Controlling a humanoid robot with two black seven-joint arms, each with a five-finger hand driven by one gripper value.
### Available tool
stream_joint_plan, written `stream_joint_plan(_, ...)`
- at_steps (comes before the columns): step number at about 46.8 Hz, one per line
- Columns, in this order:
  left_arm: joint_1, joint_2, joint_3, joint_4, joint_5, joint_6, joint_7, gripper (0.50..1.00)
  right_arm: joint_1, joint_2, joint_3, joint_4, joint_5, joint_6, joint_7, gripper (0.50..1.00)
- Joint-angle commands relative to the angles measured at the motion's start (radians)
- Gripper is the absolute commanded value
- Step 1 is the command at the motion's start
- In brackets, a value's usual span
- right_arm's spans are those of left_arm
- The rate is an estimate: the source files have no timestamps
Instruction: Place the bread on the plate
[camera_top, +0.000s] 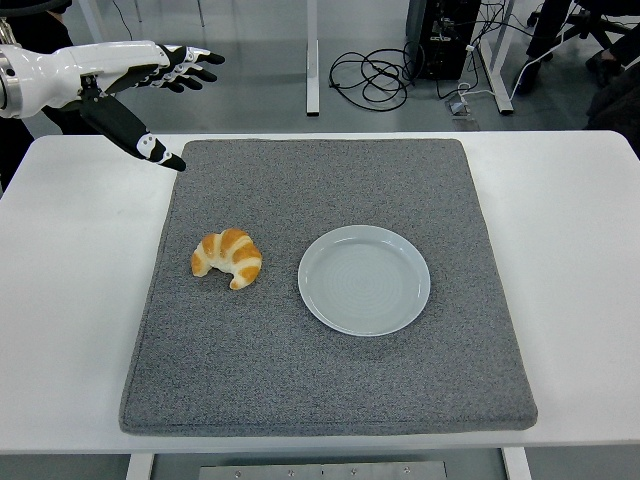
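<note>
Left robot hand (120, 85) open over desk's far-left corner, bread untouched on mat.
Croissant-shaped bread (227, 258) lies on the grey mat (330, 380), left of the pale blue plate (364, 279), near it but not touching. Plate holds nothing, sits about mid-mat. Left robot hand is white with black fingers (190, 60) spread out, thumb angled down toward the mat's far-left corner, holding nothing, well apart from the bread. Mat covers most of the white desk (580, 300). Cables (375, 75) on the floor beyond the desk.
</note>
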Motion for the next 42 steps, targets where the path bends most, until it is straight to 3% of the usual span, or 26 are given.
stream_joint_plan(1,0.0,0.029,0.002,-0.041,0.034,-0.001,0.031,0.977,0.0,0.0,0.0,0.0,0.0,0.0,0.0,1.0)
stream_joint_plan(4,0.0,0.041,0.002,-0.058,0.079,-0.002,0.05,0.977,0.0,0.0,0.0,0.0,0.0,0.0,0.0,1.0)
stream_joint_plan(19,0.021,0.043,0.004,-0.064,0.274,0.002,0.04,0.971,0.0,0.0,0.0,0.0,0.0,0.0,0.0,1.0)
stream_joint_plan(27,0.082,0.041,0.002,-0.074,0.334,0.007,0.037,0.957,0.0,0.0,0.0,0.0,0.0,0.0,0.0,1.0)
stream_joint_plan(35,0.141,0.035,0.002,-0.082,0.368,0.013,0.036,0.974,0.0,0.0,0.0,0.0,0.0,0.0,0.0,1.0)
stream_joint_plan(42,0.197,0.024,-0.006,-0.084,0.451,0.074,0.034,0.975,0.0,0.0,0.0,0.0,0.0,0.0,0.0,1.0)
